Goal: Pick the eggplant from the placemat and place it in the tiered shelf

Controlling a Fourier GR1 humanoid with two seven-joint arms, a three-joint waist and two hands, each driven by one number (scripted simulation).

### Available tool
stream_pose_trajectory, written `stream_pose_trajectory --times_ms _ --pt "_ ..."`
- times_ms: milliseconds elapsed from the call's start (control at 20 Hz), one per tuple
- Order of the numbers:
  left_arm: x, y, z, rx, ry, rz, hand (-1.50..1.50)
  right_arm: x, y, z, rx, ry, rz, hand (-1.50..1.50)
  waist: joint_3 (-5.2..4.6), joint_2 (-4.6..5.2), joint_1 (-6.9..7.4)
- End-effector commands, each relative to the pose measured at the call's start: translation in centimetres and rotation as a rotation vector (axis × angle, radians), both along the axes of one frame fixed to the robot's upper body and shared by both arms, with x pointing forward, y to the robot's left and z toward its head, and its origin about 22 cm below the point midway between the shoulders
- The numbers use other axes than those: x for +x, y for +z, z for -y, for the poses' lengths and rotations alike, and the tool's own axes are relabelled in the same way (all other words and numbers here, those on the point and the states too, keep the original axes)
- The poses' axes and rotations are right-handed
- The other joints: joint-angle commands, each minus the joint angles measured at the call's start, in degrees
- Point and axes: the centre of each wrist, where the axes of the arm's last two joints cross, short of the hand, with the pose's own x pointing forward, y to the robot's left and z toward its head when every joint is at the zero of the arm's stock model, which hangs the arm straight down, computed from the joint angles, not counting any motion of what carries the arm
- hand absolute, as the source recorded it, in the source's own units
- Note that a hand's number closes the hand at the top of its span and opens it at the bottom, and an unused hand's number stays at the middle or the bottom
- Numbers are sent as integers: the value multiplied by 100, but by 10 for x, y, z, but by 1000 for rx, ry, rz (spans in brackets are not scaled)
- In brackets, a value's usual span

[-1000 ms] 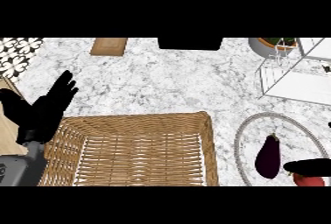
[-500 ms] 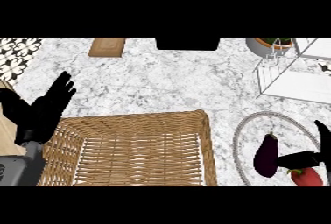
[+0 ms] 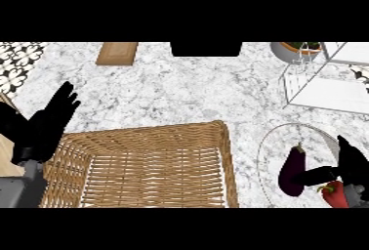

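Reaching step: right hand (image 3: 352, 166), open and holding nothing, sits beside the eggplant (image 3: 292, 171); next it must close, then lift toward the shelf (image 3: 324, 95).

You're looking at a dark purple eggplant (image 3: 292, 172), a red pepper (image 3: 334, 194), a tan woven basket (image 3: 144, 168), a white tiered shelf (image 3: 328, 93), a white tabletop (image 3: 187, 93) speckled grey, and black-and-white flower-patterned tiles (image 3: 18, 61).

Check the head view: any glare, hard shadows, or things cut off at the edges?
Head view: even light, no glare on the counter, no hard shadow beside the basket; the right hand and the shelf are cut by the right edge; black hand against dark eggplant, so their outlines merge where they meet.
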Motion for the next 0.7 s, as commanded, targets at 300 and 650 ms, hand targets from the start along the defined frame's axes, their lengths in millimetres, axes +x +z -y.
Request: stream_pose_trajectory --times_ms 300,650 --pt "-27 -63 14 -45 17 -242 0 12 -25 -12 -80 -136 -106 -150 -154 137 -49" --pt "-30 -70 7 -55 22 -259 0 14 -41 -14 -55 -129 -34 -150 -149 137 -117"
